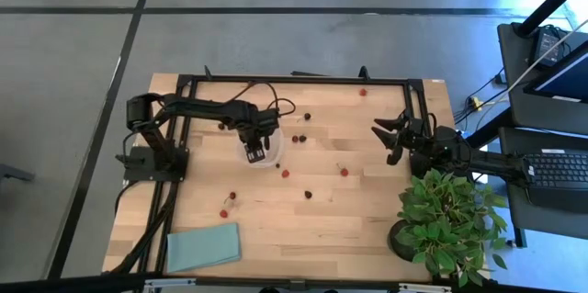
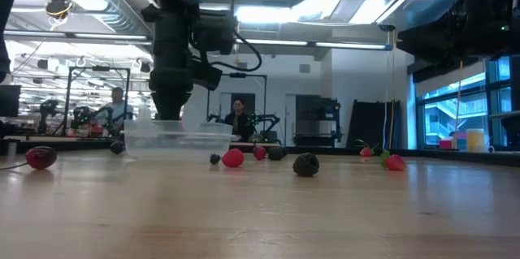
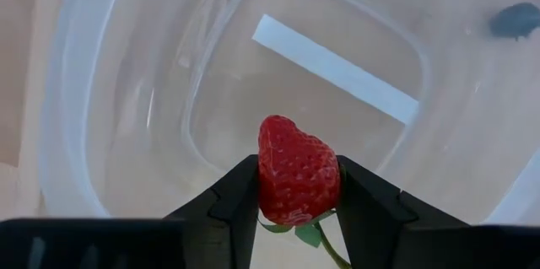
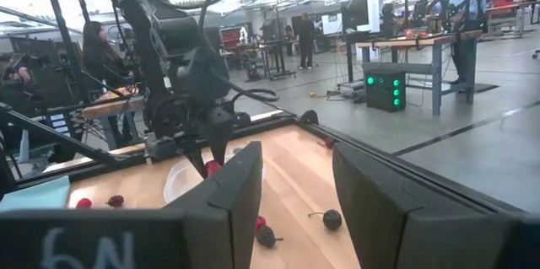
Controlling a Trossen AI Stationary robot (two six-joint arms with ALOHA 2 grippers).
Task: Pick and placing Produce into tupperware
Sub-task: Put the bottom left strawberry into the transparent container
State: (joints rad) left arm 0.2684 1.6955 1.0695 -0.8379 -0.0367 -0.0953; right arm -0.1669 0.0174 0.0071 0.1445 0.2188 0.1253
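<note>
Hovering directly over the small clear plastic tupperware with rounded corners (image 3: 126,134), the left gripper (image 3: 297,210) is seen clamped on a bright red strawberry-like piece of produce (image 3: 297,176), whose green stalk trails below the dark fingers. From overhead, the left gripper (image 1: 256,150) is placed above the container (image 1: 273,157), near the middle of the pale wooden table (image 1: 367,229). The step in hand is judged to be the placing: the berry is held above the container's floor and has not yet been let go. No other fruit can be made out inside the container.

What the next move calls for is judged to be a parting of the fingers so that the berry drops within the walls, followed by a lift clear of the rim. The other red and dark maroon pieces (image 1: 344,172) are scattered over the table, some of them close to the container.

The right gripper (image 1: 393,139) is held waiting near the table's right edge, its fingers parted with nothing between them, beside the leafy green potted plant (image 1: 446,224).
</note>
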